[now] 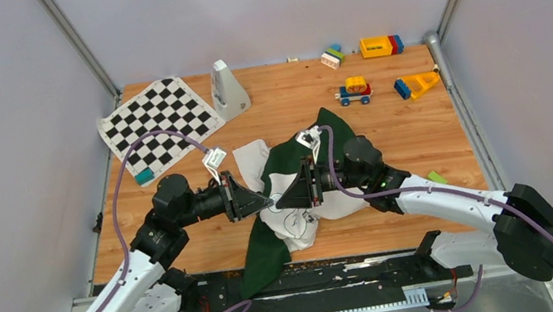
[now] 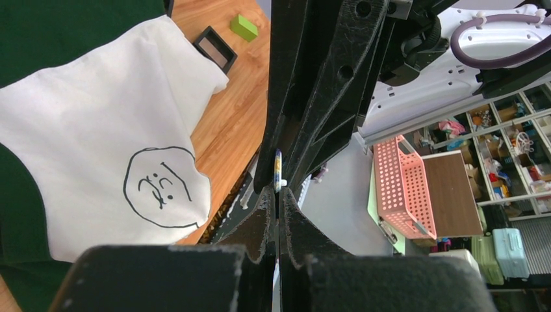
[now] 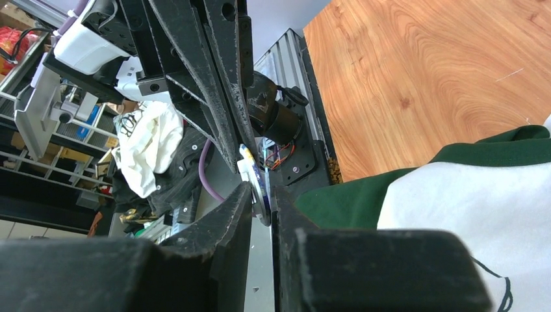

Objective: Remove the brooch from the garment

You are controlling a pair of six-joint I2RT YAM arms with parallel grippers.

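Left tool (image 2: 278, 198) clenched on brooch (image 2: 278, 170); right tool (image 3: 262, 195) narrow around it, contact unclear.

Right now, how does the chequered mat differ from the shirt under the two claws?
The chequered mat lies flat; the shirt is crumpled in a heap. The mat sits at the far left; the shirt lies near the middle front. The mat shows a black-and-white grid; the shirt is white with dark green sleeves and a drawn face. Both rest on the wooden table.
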